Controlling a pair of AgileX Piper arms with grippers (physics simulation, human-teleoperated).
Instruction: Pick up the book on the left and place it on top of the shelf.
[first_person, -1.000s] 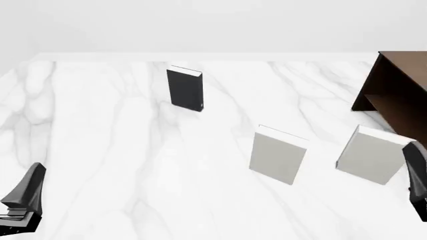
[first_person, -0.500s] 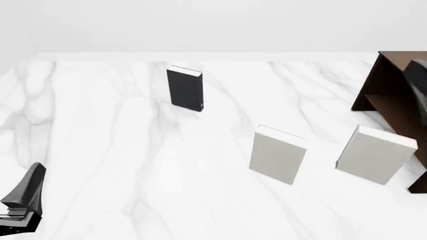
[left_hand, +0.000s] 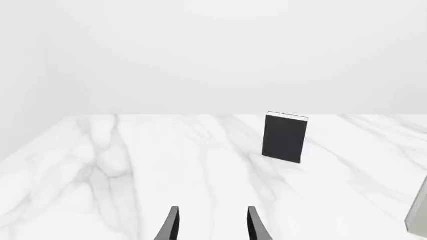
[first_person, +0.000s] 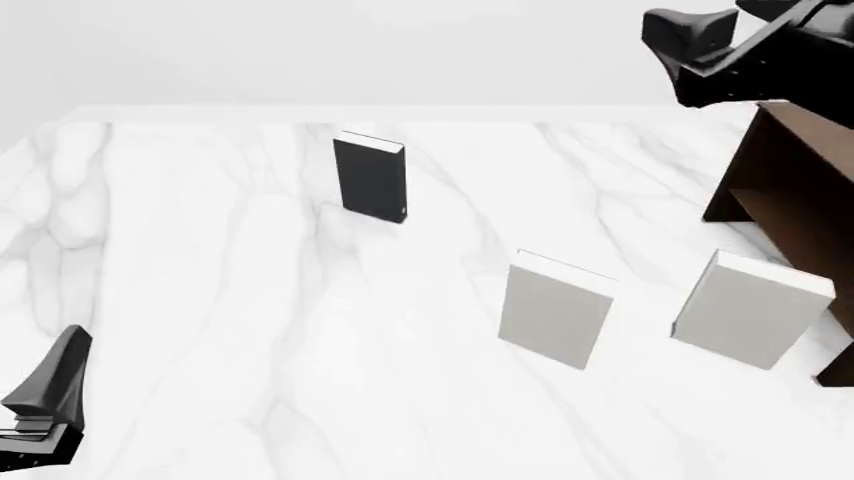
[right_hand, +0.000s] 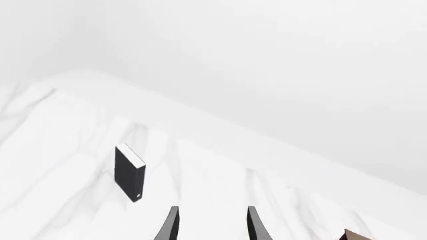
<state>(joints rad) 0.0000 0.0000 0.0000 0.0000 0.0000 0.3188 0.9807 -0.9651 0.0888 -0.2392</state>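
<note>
Three books stand on the table (first_person: 240, 330); we want the dark book (first_person: 370, 178), upright at far left-centre, well apart from the shelf (first_person: 787, 180) at right. Right gripper (right_hand: 210, 225) is high over the shelf, fingers parted w/ nothing between. Left gripper (left_hand: 210, 225) is low, near edge, also parted, empty. Approach w/ jaws straddling the thin cover; close square to avoid tipping.

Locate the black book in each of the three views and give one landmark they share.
Front view: black book upright, far left of centre.
Left wrist view: upright ahead, beyond the open fingers.
Right wrist view: seen from above, standing far off.
Shared landmark: the marble table.
</note>
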